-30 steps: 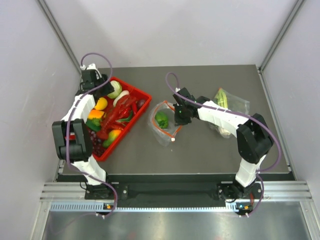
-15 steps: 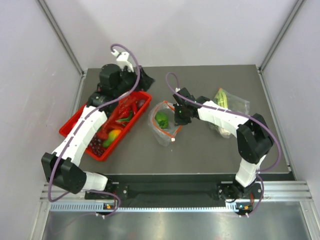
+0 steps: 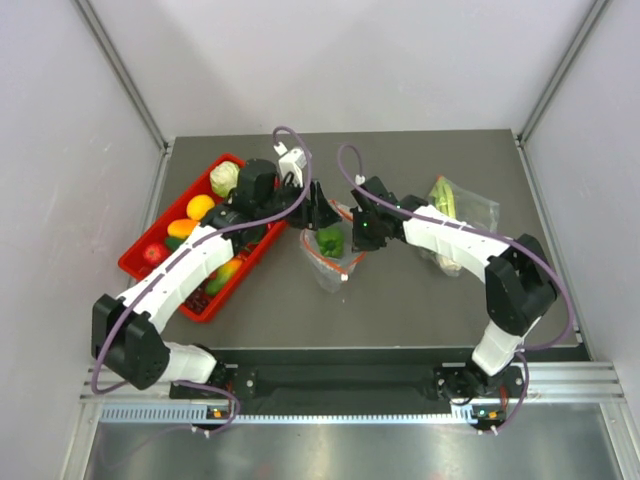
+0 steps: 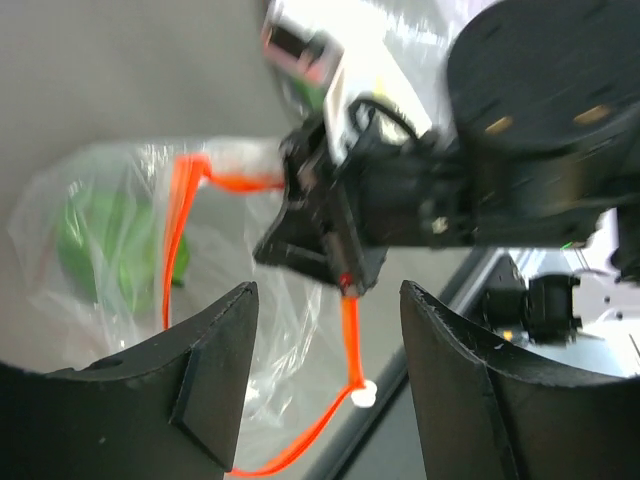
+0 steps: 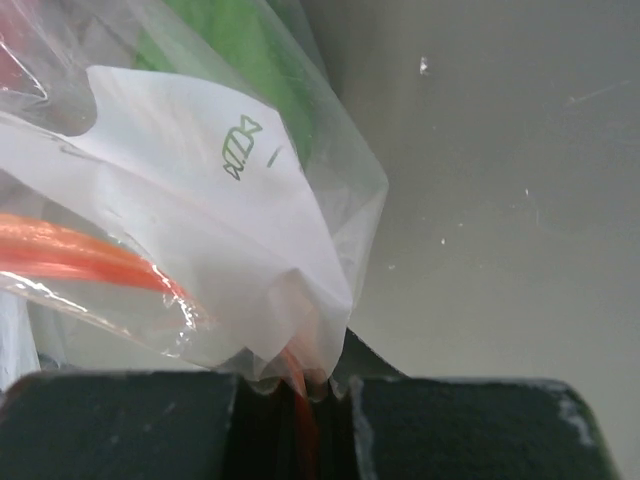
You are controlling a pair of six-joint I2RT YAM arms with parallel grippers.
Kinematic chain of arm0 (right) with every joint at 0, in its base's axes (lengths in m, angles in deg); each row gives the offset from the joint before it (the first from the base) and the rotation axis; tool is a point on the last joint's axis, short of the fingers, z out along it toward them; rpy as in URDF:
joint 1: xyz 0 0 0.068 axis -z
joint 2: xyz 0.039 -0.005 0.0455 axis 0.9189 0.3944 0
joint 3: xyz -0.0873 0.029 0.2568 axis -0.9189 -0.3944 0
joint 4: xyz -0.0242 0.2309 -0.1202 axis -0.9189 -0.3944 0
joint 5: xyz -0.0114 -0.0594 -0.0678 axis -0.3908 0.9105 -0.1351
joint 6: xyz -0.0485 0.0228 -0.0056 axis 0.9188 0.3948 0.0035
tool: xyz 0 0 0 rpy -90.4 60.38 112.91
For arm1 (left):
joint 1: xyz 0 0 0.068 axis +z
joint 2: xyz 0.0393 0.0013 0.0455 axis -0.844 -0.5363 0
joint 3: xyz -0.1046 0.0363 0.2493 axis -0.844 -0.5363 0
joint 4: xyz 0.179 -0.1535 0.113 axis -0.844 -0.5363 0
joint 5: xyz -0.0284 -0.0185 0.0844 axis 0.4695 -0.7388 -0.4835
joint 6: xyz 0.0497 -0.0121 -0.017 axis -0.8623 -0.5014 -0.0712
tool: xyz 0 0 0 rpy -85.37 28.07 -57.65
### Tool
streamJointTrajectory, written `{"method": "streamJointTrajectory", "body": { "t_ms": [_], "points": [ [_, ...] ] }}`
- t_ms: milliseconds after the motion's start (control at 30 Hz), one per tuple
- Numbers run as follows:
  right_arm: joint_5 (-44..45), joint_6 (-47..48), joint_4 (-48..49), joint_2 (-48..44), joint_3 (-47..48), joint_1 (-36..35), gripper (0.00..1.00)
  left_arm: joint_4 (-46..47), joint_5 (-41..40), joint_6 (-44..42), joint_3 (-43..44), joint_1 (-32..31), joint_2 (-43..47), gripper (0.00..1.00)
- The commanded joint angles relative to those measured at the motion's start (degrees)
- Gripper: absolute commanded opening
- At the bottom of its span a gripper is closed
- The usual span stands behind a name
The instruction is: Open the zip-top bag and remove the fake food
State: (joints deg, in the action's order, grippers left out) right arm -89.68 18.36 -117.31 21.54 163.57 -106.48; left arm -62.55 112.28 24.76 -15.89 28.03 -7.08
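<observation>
Two hands meet at the clear zip-top bag [image 3: 330, 264], which lies near the middle of the dark worktop [image 3: 420, 300], just right of the red tray [image 3: 125, 262]. The right hand [image 5: 295, 385] is clenched on the bag's edge: in its wrist view the crinkled plastic and the orange zip strip [image 5: 90, 258] run down into the narrow slit between its two fingers. The left hand [image 4: 325, 295] is released, its dark fingers [image 4: 200, 380] spread wide apart. It hovers just beside the bag's mouth and faces the right hand; whether it touches the plastic cannot be told. From the left wrist the strip shows as a loose loop, with a small white slider [image 4: 361, 396] on its lower run. A green piece of fake food [image 3: 328, 240] sits inside the bag, visible through the plastic. The tray holds a pale cabbage [image 3: 224, 178] at its far end and yellow and orange fruit [image 3: 198, 208] nearer the middle. A second clear bag [image 3: 460, 205], with a leek in it, lies to the right beside the right arm.
</observation>
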Motion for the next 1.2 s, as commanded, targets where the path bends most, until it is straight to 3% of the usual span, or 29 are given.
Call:
{"method": "streamJointTrajectory", "body": {
  "t_ms": [0,233,633,1167],
  "points": [
    [0.32,-0.72,2.42,-3.86,-1.41,-0.11,0.0,0.94,2.94,1.73,-1.4,-0.96,0.72,0.63],
    [0.14,-1.25,3.39,-5.01,-2.56,-0.28,0.0,0.6,0.58,-0.2,-2.11,-3.59,-2.97,0.63],
    [0.14,-1.77,3.57,-6.24,-3.79,-0.81,0.0,-12.15,-17.7,-6.69,5.27,-6.05,-12.99,0.64],
    [-1.79,-2.13,3.57,-4.22,-2.56,-2.13,0.0,-5.39,-24.39,-9.35,5.18,-7.64,-20.64,0.74]
  ]
}}
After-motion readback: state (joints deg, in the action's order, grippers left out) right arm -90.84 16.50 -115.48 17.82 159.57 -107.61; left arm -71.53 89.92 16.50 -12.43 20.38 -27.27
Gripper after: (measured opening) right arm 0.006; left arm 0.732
